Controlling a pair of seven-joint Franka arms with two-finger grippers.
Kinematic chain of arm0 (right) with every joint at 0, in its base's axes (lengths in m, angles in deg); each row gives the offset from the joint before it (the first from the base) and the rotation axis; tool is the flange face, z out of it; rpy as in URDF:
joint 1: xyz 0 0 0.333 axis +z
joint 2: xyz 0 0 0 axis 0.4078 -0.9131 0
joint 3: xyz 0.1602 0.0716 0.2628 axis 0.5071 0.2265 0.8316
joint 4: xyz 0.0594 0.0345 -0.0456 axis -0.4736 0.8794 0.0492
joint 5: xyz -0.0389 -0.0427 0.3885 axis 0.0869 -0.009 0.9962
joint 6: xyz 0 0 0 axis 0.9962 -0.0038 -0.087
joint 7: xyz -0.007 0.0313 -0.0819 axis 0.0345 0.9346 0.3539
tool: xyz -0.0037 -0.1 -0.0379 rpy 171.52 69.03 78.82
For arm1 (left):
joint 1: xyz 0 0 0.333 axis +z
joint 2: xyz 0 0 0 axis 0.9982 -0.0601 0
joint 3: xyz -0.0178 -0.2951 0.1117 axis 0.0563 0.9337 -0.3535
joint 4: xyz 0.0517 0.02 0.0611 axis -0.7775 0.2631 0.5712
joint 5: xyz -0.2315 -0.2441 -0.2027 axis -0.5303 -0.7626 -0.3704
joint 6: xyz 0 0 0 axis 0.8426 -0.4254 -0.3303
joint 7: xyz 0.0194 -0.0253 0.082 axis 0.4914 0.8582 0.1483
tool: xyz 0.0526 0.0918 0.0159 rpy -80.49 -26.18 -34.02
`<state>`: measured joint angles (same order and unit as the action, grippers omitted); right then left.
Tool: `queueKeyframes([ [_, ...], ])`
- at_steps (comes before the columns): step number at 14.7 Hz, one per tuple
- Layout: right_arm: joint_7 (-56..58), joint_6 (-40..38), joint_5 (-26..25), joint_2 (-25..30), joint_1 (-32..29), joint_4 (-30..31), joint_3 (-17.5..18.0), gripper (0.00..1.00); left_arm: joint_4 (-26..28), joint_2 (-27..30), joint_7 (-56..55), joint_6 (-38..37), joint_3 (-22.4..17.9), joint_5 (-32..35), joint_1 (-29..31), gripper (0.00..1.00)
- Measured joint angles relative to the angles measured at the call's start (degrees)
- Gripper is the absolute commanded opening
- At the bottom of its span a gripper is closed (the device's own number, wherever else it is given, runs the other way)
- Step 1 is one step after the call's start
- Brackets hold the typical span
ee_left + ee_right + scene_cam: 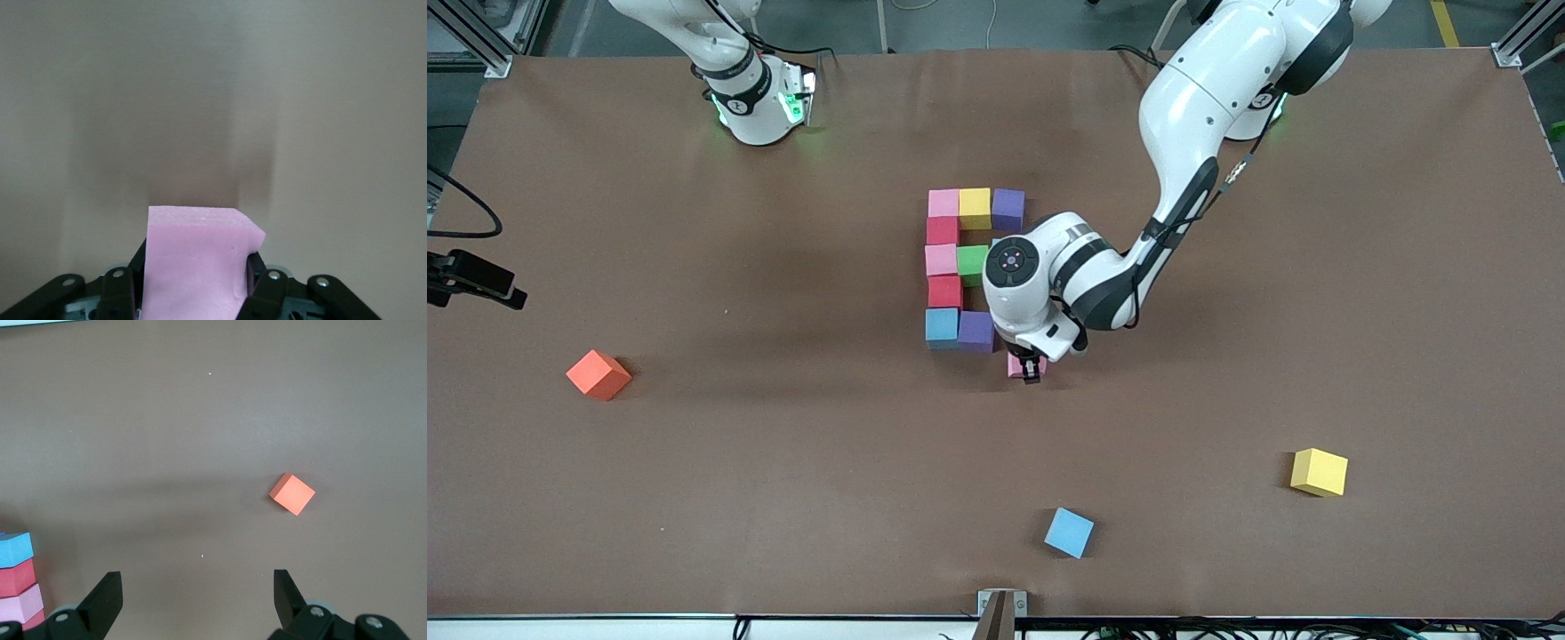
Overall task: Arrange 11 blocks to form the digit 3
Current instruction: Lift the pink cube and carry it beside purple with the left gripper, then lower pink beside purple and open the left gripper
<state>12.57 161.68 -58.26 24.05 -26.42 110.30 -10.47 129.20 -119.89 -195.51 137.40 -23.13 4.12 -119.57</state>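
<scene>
While the left gripper [1032,372] clamps a pink block [1017,365], the last bar awaits.
Right gripper [197,600] waits spread wide; digit 3 [959,268] lacks its end cube, so the block must seat flush beside the purple block [975,331].

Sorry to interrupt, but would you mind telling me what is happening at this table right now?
The left end effector is shut on a pink block, holding it beside the purple block at the nearer end of the digit 3. The right arm waits near its base, its end effector open. A blue block, yellow block and orange cube lie loose.
</scene>
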Motion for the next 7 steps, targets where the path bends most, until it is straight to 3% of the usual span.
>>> queueKeyframes([
  [7,0.04,-0.64,0.00,0.00,0.06,0.09,-0.02,1.00,1.27,0.53,-3.31,-2.01,0.25,0.01,-1.61,0.02],
])
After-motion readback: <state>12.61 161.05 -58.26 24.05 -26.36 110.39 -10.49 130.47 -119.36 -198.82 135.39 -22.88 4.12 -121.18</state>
